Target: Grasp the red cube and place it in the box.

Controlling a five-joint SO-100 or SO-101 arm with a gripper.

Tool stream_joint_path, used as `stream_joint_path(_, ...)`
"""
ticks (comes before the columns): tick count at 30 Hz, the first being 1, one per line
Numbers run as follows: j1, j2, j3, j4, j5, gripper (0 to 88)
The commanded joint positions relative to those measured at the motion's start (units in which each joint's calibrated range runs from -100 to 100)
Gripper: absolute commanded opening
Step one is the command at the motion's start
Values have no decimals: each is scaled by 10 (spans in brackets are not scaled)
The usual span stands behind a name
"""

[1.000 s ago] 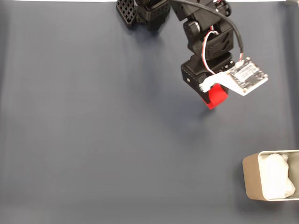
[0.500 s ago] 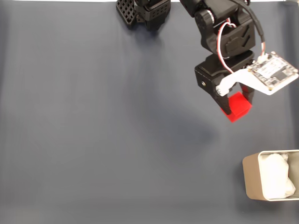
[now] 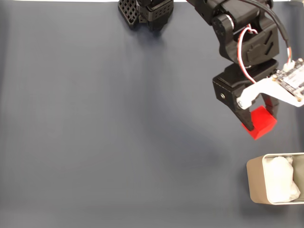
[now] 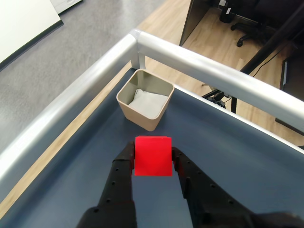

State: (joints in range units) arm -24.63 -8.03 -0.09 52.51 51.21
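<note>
My tool [image 4: 153, 164] is clamped on the red cube [image 4: 152, 155], carried apparently clear of the dark bench [image 4: 228, 142], and the box [image 4: 145, 99] lies straight ahead beyond it, near but apart, its paper-lined mouth open upward by the bench's railed corner.

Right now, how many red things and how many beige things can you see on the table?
Red: 1, the red cube held in the gripper
Beige: 1, the box lined with white paper
Total: 2
</note>
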Motion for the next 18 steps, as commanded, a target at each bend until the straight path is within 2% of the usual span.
stream_joint_path(1, 7, 14, -78, 13, -4, 0)
stream_joint_path(18, 7, 130, -253, 30, -4, 0)
